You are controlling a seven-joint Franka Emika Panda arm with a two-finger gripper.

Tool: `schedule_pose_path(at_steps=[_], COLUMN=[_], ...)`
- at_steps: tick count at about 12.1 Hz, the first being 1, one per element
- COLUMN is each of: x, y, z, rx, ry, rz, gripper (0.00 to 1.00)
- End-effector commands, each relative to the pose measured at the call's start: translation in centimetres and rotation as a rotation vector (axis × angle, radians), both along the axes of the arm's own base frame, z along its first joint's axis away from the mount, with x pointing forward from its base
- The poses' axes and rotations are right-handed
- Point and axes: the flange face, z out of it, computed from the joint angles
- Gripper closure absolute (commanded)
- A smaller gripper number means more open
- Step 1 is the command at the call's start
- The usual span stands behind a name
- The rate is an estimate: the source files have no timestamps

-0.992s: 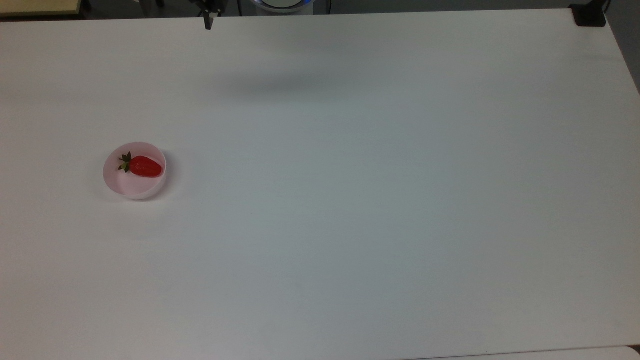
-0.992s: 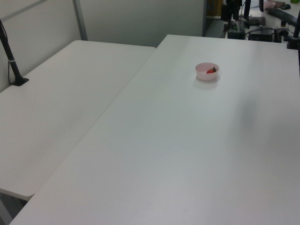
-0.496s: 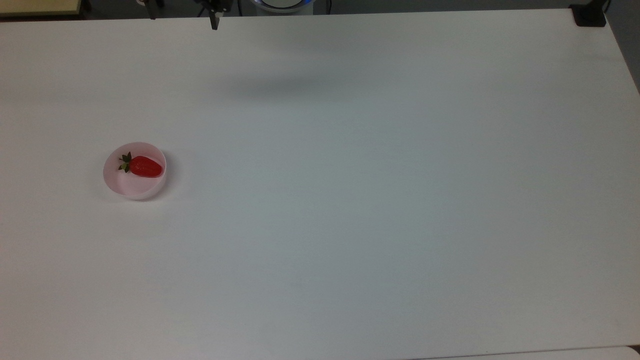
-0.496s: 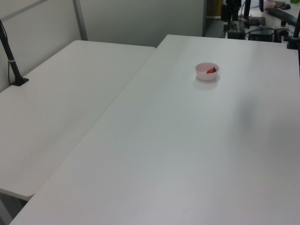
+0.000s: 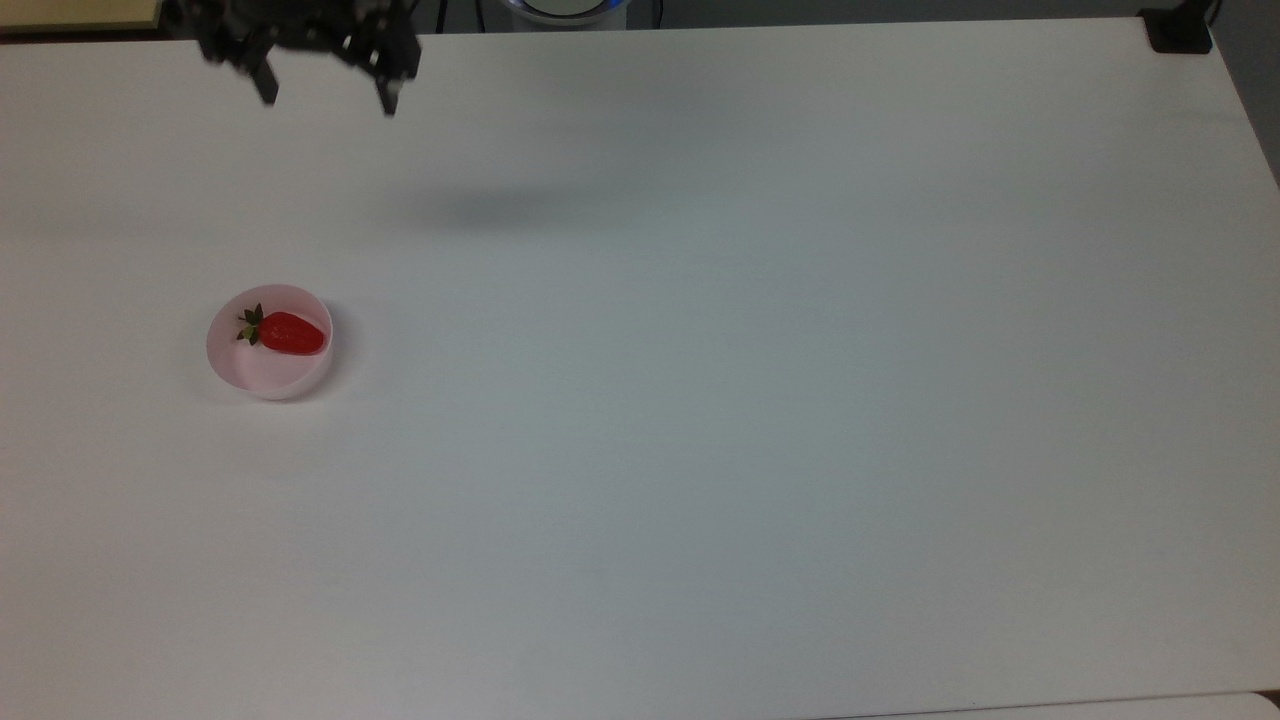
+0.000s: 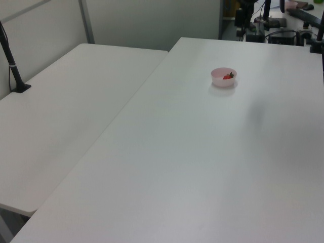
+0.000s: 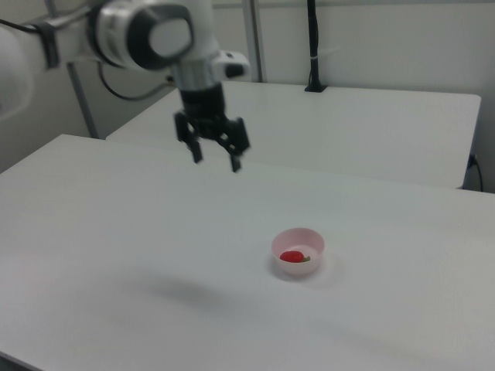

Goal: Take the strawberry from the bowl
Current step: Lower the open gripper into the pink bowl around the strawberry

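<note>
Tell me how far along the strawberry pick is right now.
Early stage. Nothing is grasped: the strawberry lies in the pink bowl on the table. The gripper hangs open and empty above the table, apart from the bowl, toward the top view's upper edge; the right view shows it well above table height. Left to do: travel over the bowl, descend, close on the strawberry, and lift it out.

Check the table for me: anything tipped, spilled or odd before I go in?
Nothing stands out. The bowl sits upright on the table with the strawberry lying inside it; the tool hangs open above the table, apart from both.
</note>
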Motion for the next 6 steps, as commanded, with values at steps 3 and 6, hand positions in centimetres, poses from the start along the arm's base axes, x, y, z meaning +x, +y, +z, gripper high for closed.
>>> schedule_pose_path(at_steps=[3, 6], x=[3.8, 4.5], y=[-3.9, -6.2], z=[-8.6, -12.1], rx=[0.024, 0.026], ry=[0.002, 0.012], rz=[0.005, -0.022], gripper=[0.07, 0.16])
